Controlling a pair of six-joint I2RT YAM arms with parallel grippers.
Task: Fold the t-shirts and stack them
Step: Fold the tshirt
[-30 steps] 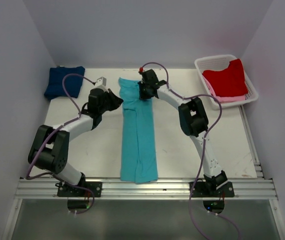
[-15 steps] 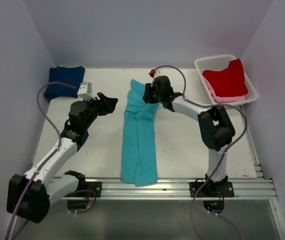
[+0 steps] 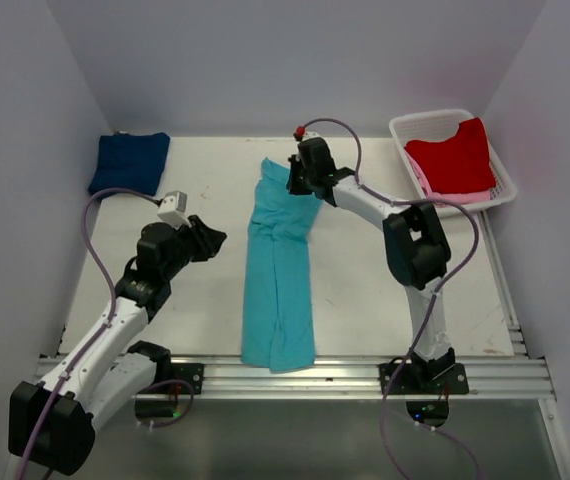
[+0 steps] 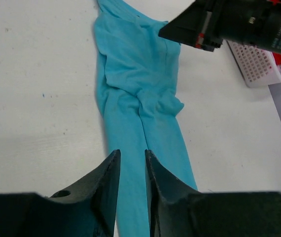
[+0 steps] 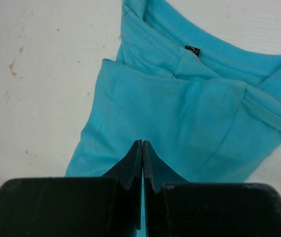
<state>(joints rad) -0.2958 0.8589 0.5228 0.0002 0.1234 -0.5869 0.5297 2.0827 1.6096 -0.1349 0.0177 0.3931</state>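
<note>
**Turquoise t-shirt folded into a long strip; the end-to-end fold is not yet done**

The turquoise t-shirt [image 3: 280, 270] lies on the bench [image 3: 365, 290] as a thin strip, collar at the far end, with a bumpy bit partway down. I think the next move needs both pincers to grab one end and bring it over to the other. The right pincer [image 5: 142, 144] sits over the shirt's collar end, shut tight, with no cloth seen in it. The left pincer [image 4: 132, 155] is off to the shirt's left, not touching it, open a little and holding nothing. A folded navy t-shirt [image 3: 130, 163] lies far left of the shirt. The red t-shirt [image 3: 452, 155] sits in a basket [image 3: 410, 125] far right of it.
</note>
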